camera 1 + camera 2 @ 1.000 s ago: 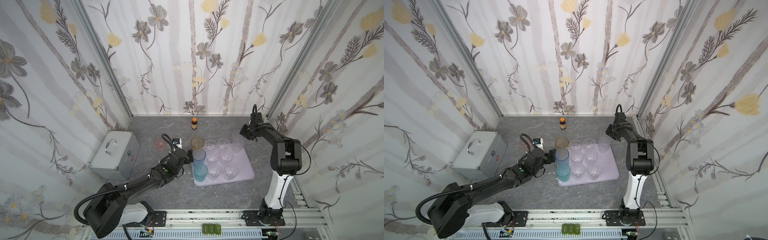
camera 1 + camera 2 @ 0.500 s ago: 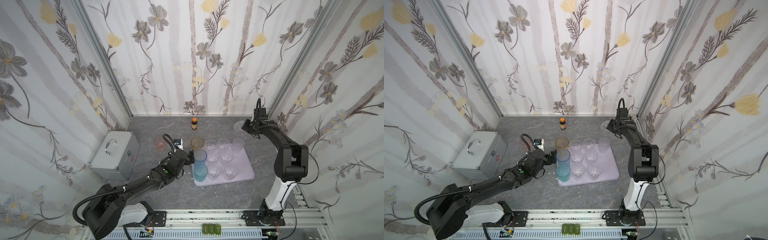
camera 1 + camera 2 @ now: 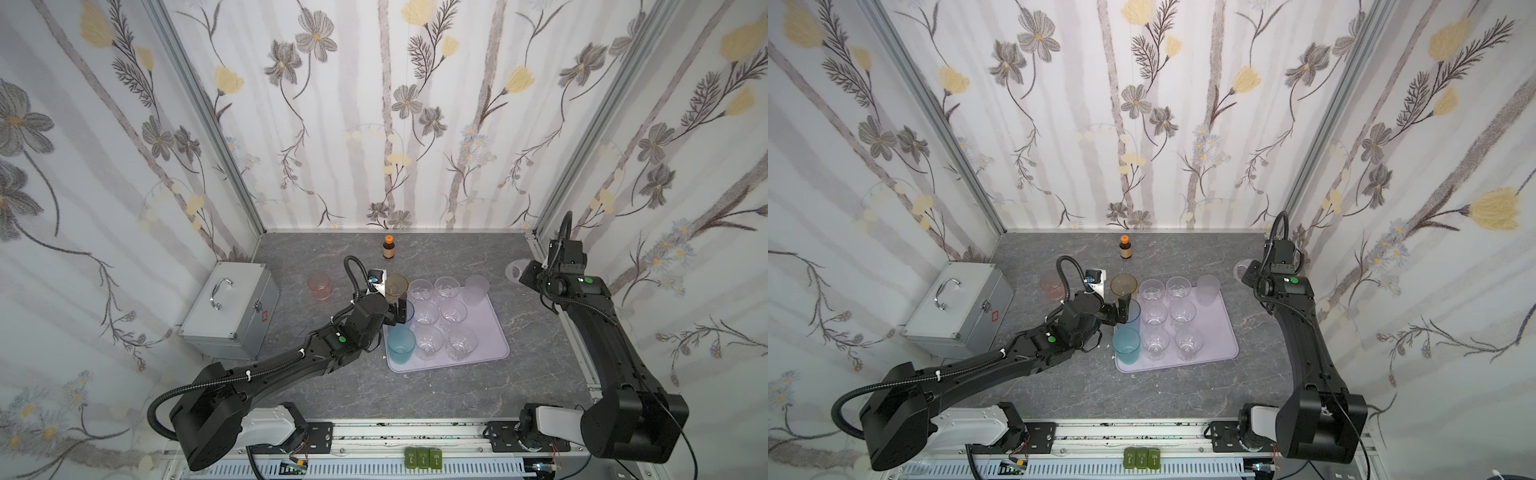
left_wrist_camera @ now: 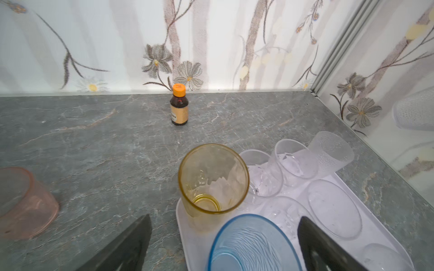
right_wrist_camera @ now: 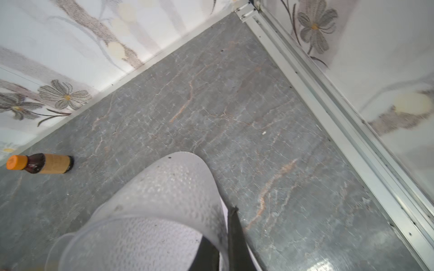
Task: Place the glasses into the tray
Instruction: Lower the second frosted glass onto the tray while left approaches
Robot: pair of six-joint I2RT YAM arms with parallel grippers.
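Left claw [image 4: 225, 225] has its fingers wide apart, one on each side of the tall blue glass [image 4: 251, 244], and it is not squeezing it. That blue glass stands in the tray [image 3: 490, 332] along the left edge. It is between the amber glass [image 3: 397, 284] at the far corner and the teal glass [image 3: 401, 345] at the near corner.

The right claw [image 5: 223, 227] is pinched tight on the wall of a frosted glass [image 5: 164, 199], with one finger inside and one outside. It holds this glass up off the desk [image 3: 415, 395], to the right of the tray and close to the right wall.

Six clear glasses [image 3: 427, 312] stand in the tray in two rows. A second frosted glass [image 3: 476, 286] stands at the far right corner of the tray. One pink glass [image 3: 319, 286] sits on the desk, left of the tray.
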